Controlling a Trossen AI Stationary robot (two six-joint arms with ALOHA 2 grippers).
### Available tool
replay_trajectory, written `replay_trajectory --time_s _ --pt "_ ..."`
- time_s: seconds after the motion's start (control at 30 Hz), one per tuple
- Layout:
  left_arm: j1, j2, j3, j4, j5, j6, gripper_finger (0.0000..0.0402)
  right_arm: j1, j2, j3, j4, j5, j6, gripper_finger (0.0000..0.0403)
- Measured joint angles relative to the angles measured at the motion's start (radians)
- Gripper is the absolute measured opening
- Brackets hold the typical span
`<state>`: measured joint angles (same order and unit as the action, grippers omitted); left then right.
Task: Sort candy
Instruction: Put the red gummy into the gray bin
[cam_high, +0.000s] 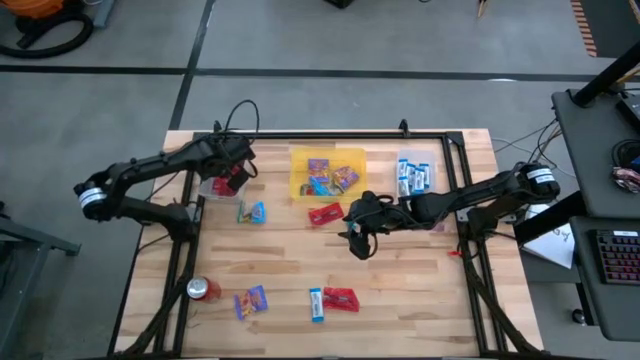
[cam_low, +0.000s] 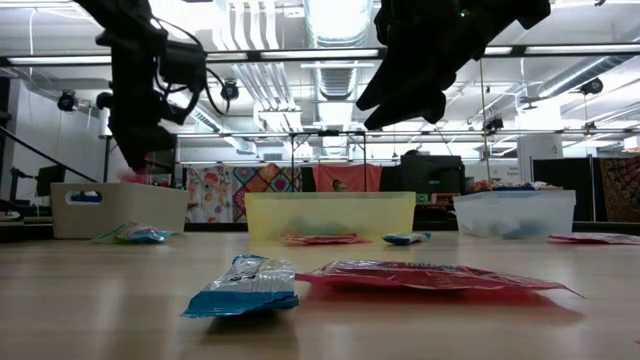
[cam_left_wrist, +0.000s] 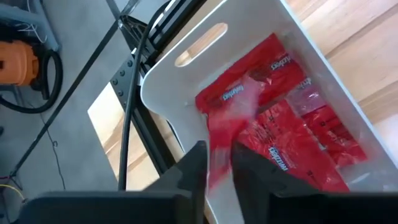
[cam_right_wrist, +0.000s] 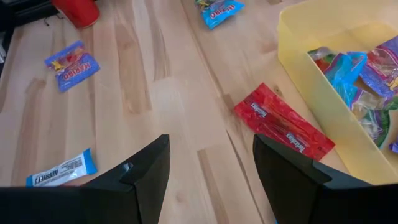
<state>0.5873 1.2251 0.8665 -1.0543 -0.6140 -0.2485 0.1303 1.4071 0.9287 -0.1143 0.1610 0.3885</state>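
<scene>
Nearest the low camera, a blue bar (cam_low: 240, 287) and a red packet (cam_low: 425, 277) lie side by side on the table (cam_high: 400, 290). Left gripper (cam_left_wrist: 219, 163) hangs over the white bin (cam_left_wrist: 163, 87), pinching a red packet (cam_left_wrist: 233, 115) above others already inside. Right gripper (cam_right_wrist: 211, 168) hovers mid-table with jaws spread, near another red packet (cam_right_wrist: 283, 124) beside the yellow bin (cam_right_wrist: 305, 81) of purple packets. More candy lies scattered near a red can (cam_high: 203, 289).

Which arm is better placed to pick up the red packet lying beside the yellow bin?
Right: its open gripper hovers by that red packet; the left gripper holds candy over the white bin.
</scene>
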Motion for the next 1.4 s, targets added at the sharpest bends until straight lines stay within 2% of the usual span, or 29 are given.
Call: replay_trajectory --time_s 0.23,0.47,0.77,1.07,1.2,1.4 --pt "-0.001 0.006 0.0 0.004 -0.005 0.001 0.0131 0.0 0.0 0.0 -0.001 -0.001 0.0 0.0219" --pt "-0.069 -0.059 0.0 0.028 0.02 -0.038 0.015 0.0 0.0 0.0 -0.007 -0.002 0.011 0.0219" --pt "-0.38 -0.164 -0.009 0.3 0.056 -0.049 0.0137 0.0 -0.001 0.0 -0.012 -0.003 0.077 0.0219" --pt "-0.672 -0.139 -0.051 0.596 0.032 -0.003 0.0134 0.0 -0.001 0.0 -0.034 -0.001 0.206 0.0219" --pt "-0.751 -0.125 -0.089 0.721 -0.015 0.021 0.0134 0.0 0.0 0.0 -0.18 -0.003 0.335 0.0219" --pt "-0.785 -0.108 -0.113 0.764 -0.026 0.025 0.0134 0.003 0.0 0.0 -0.571 -0.037 0.556 0.0219"
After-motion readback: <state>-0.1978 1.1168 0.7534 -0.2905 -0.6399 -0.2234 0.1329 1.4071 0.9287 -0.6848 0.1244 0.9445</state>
